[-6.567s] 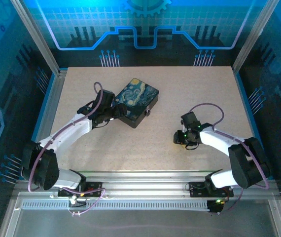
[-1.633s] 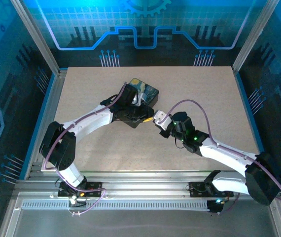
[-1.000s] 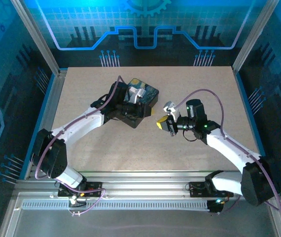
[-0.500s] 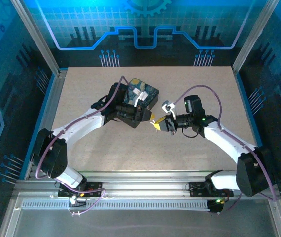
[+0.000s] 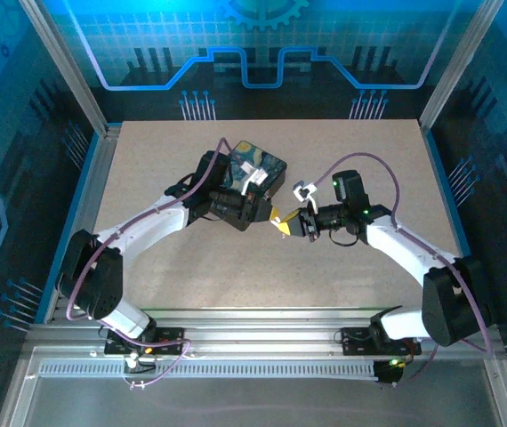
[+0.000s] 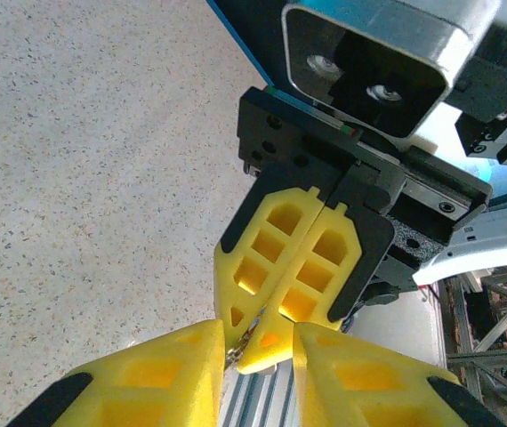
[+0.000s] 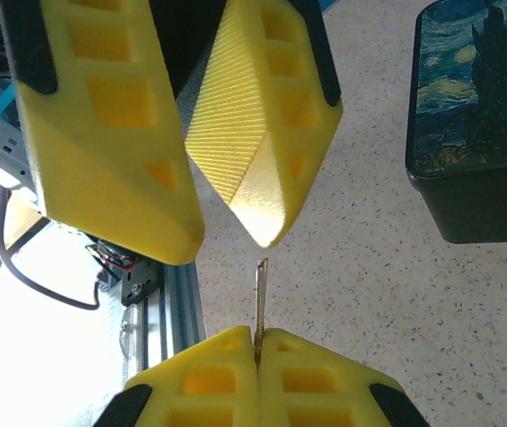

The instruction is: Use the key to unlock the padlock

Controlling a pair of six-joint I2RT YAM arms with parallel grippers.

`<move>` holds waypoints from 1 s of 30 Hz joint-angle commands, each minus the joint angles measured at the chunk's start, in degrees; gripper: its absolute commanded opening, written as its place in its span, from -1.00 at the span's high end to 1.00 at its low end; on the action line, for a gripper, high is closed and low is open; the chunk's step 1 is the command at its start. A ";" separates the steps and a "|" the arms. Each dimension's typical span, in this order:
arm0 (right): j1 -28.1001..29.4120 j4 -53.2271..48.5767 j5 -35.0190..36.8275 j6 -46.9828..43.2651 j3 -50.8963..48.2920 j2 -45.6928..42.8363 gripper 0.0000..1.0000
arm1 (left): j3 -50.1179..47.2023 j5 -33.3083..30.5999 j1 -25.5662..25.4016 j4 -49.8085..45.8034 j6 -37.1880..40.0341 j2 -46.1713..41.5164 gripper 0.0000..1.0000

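My right gripper (image 7: 258, 336) is shut on the key (image 7: 259, 298), a thin grey sliver that sticks up out of its pads. Just beyond the key's tip hang the two yellow fingers (image 7: 111, 133) of my left gripper (image 7: 224, 242), spread apart. In the left wrist view my left gripper (image 6: 255, 345) is open, with the right gripper's shut yellow fingertips (image 6: 276, 267) reaching into the gap and a bit of the key (image 6: 238, 345) beside them. From above, the left gripper (image 5: 267, 211) and the right gripper (image 5: 283, 225) meet tip to tip at the box's front corner. The padlock is hidden.
The dark box (image 5: 258, 167) with the blue-and-yellow painted lid sits at mid-table under the left arm's wrist; its corner (image 7: 476, 133) is to the right of the key. Bare speckled tabletop (image 5: 342, 294) surrounds both arms. Aluminium rails (image 5: 262, 325) run along the near edge.
My right gripper has moved left with the key until it meets the left gripper. The left gripper swung off the box lid towards the front corner, and its fingers drew much closer together.
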 commanded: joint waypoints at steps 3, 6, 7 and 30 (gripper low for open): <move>-0.96 0.93 -2.69 1.37 2.39 0.98 1.00 | -0.39 2.27 -0.04 -0.59 1.62 1.10 0.48; -1.04 1.97 -3.07 2.13 2.46 1.25 1.00 | -0.25 2.01 -0.28 -0.93 2.06 1.36 0.48; -1.01 2.52 -3.53 2.47 2.47 1.33 1.00 | -0.22 1.46 -0.31 -1.16 2.15 1.51 0.48; -1.86 -1.50 -1.47 0.77 4.08 3.18 0.38 | -0.02 0.04 -0.14 1.46 1.06 4.67 1.00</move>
